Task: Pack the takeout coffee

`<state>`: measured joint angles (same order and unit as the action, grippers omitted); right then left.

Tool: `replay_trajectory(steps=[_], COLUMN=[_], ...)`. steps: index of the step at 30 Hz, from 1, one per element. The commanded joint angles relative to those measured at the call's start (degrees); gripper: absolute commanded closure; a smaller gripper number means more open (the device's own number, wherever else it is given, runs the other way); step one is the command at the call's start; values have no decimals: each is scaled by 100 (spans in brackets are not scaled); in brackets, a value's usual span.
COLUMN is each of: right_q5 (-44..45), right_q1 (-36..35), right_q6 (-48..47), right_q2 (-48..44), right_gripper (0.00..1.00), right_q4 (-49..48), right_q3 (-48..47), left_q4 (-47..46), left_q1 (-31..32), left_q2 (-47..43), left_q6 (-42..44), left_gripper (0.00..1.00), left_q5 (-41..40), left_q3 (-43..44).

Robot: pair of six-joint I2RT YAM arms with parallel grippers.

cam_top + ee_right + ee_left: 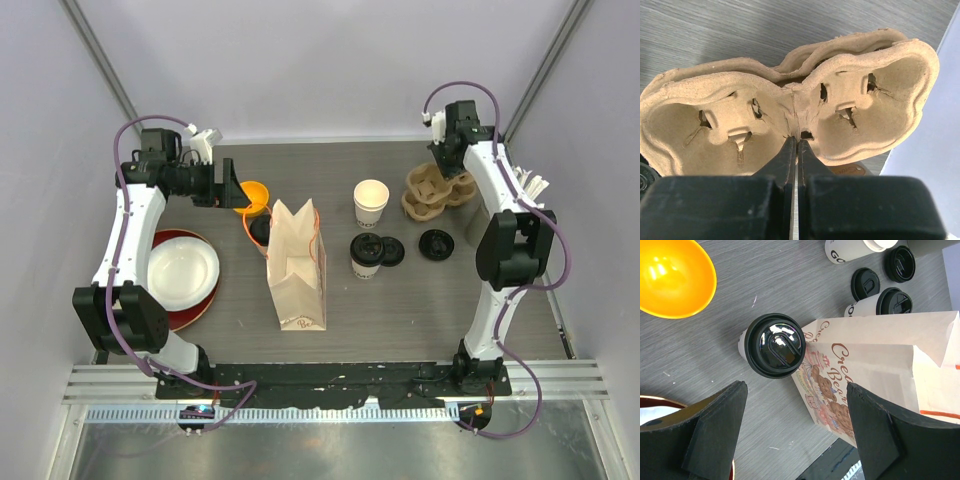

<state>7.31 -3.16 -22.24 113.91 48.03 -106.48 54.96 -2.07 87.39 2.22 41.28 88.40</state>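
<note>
A: Left jaws?
B: We log them wide open, empty, above first lidded cup (775, 345), centre frame, beside paper bag (880, 365).
A: Right jaws?
B: Shut, tips at pulp carrier's (715, 125) centre rib. Second lidded cup (367, 256): mid-frame overhead, right of bag.

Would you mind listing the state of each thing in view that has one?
Left tool: open, empty.
Right tool: shut on cup carrier.
Paper bag: upright, top open.
Cup beside bag: upright, lidded.
Cup right of bag: upright, lidded.
Third cup: upright, lidless.
Loose lids: lying flat, on no cup.
</note>
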Motion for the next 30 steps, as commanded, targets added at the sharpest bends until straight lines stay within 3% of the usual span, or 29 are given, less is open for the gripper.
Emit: replay_trajectory(steps=[1,21,28,30], right_q5=[-169,-37,60,112], right_q1=[-9,-9,-9,-1], right_q6=[-70,-158,-96,-26], right_q2=[-431,439,501,448], right_gripper=[99,90,77,70], right_q4=[-154,-110,-110,-110], right_q3=[-93,92,31,-5], left_q4=[32,68,85,85], left_q1=[-40,-48,-40,-40], left_q2=[-135,-170,-135,-126], left_q6=[121,130,138,130], left_gripper=[15,15,15,15], left_q5=[179,197,205,214], left_q3=[221,221,248,257])
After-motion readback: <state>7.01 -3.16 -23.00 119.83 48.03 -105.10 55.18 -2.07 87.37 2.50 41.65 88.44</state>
